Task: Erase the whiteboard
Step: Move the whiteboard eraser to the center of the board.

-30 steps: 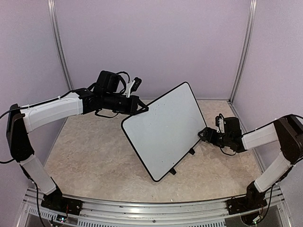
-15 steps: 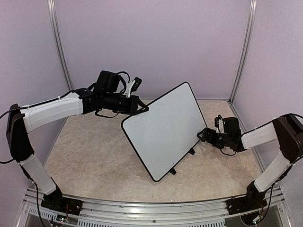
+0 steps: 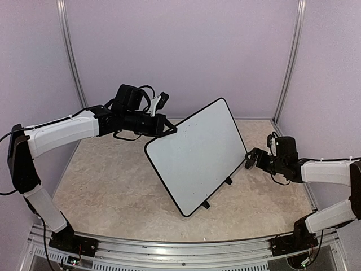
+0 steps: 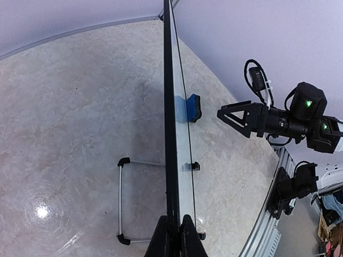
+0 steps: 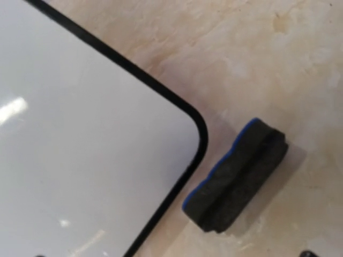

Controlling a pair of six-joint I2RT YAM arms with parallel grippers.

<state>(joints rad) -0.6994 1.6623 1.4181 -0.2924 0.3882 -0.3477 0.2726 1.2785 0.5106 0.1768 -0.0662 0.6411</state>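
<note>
Since the earlier frame the right arm has swung outward to the right and risen slightly, drawing the right gripper (image 3: pixel 249 158) a little away from the whiteboard's (image 3: pixel 194 155) right edge; the board and the left arm have not shifted.

The whiteboard stands tilted in the middle of the table (image 3: pixel 101 180), its white face turned toward the near side and its two black clip feet on the lower right edge. The left gripper (image 3: pixel 169 130) pinches the board's far left corner, fingers pressed tight on the thin black rim (the left wrist view shows them clamped on either side of the edge). Behind the board a wire stand (image 4: pixel 120 199) rests on the tabletop.

The right gripper hangs just right of the board with its fingers spread wide, holding nothing. A blue and black eraser (image 5: pixel 236 176) lies on the table just beside the board's rounded corner.
</note>
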